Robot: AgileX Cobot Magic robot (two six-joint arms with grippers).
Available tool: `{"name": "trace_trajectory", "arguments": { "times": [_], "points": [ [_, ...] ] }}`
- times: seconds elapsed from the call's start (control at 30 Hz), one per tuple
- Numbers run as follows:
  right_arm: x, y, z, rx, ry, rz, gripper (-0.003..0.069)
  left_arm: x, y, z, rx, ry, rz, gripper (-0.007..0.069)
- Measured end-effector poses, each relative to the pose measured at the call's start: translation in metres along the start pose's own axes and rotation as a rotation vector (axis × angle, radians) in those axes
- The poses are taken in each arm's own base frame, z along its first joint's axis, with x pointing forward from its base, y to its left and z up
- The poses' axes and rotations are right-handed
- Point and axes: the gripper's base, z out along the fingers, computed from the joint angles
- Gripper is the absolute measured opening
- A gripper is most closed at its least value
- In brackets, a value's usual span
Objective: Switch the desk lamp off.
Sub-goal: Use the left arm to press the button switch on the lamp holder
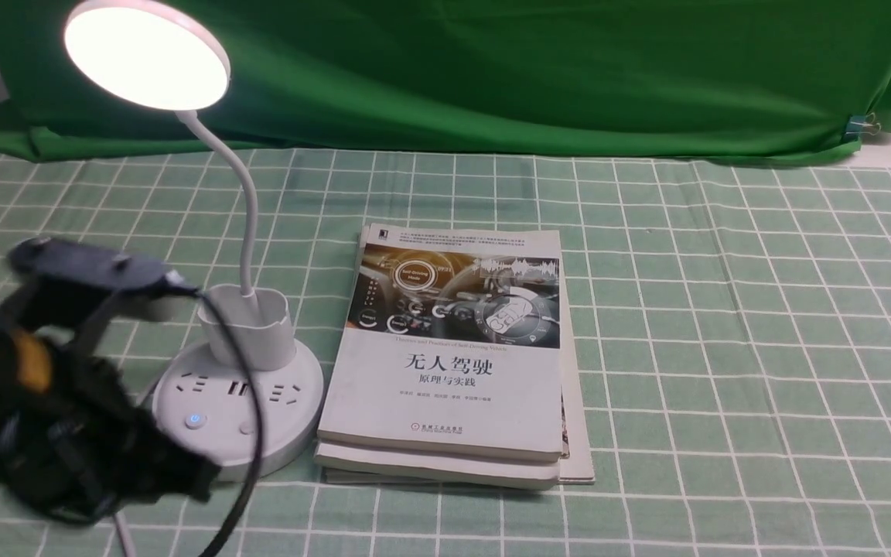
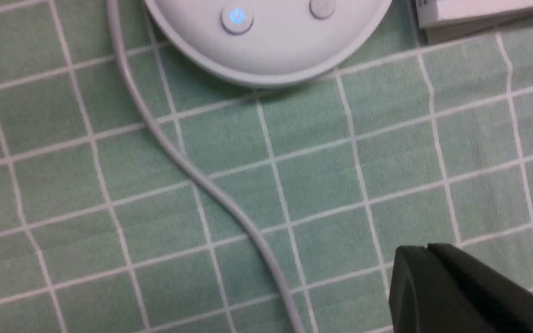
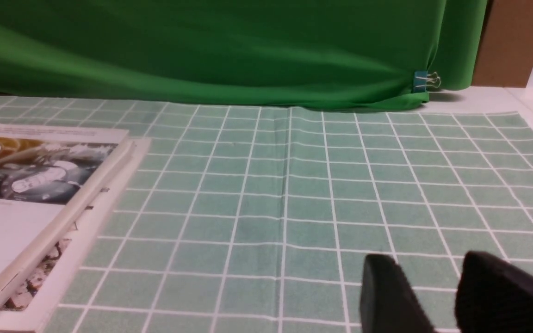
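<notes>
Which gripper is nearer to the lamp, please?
Left. The left gripper is by the lamp base, not touching it; the right gripper is farther off, beyond the books.

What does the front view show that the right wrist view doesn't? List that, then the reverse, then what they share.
Front view only: the desk lamp, its disc head lit, and the dark, blurred left arm beside its base.

Right wrist view only: the right gripper, its two fingertips apart.

Both: the stack of books, cut off in the right wrist view; the green curtain; the binder clip on it; and the checked tablecloth.
</notes>
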Motion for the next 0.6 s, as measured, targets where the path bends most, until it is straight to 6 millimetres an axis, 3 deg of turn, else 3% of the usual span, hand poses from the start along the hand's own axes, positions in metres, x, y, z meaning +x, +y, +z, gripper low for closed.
{"name": "trace_trajectory", "arguments": {
  "times": [0.4,0.6],
  "points": [
    [0.0,0.0,0.0,0.0,0.0,0.0,0.0242,-0.049,-0.003,0.031,0.024,0.104,-0.023,0.0001],
    [0.0,0.0,0.0,0.0,0.0,0.0,0.0242,-0.063,0.007,0.056,0.052,0.161,-0.059,0.0001]
  ]
}}
